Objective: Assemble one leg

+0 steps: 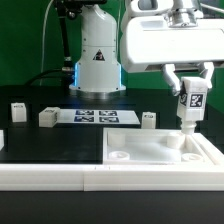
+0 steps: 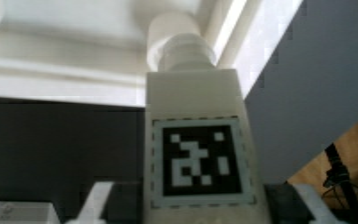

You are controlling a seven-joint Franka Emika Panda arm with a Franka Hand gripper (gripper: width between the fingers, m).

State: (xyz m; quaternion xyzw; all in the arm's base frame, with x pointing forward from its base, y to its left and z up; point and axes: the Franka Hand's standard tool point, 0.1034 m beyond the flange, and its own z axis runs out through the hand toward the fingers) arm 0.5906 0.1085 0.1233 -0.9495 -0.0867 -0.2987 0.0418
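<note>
Gripper (image 1: 190,92) sits at about 2 o'clock in the exterior view, fingers clamped on the leg (image 1: 189,104). The pads are on its upper part and the tag (image 1: 190,101) faces the camera. Leg looks upright, or close to it.

Its narrow lower end is still above the panel (image 1: 150,148) corner, at the panel's 4 o'clock. The leg doesn't hide the corner hole, so I can tell the end is not in the hole yet but still above it. Wrist view looks down the leg (image 2: 194,120) past its tag (image 2: 197,160). The tip runs toward the panel (image 2: 51,70), but the far end is blurred.

My read is that this is the insert step, not finished.

Risks from here:
- Tip off-centre: pressing down lands it on the rim, and the leg tilts in the pads or the panel skids on the table (image 1: 40,135).
- Slight tilt: it could jam or cross-thread when twisted.
- The pad grip is high on a smooth post, so twisting may slip the leg without turning it.
- The panel looks unclamped, so torque could spin it out of line.
- Letting go before it seats: the leg topples.

Three spare legs at 9 to 12 o'clock (image 1: 17,111) (image 1: 47,116) (image 1: 148,118) and the marker board (image 1: 97,116) are well apart from the leg, so no clash risk there.
</note>
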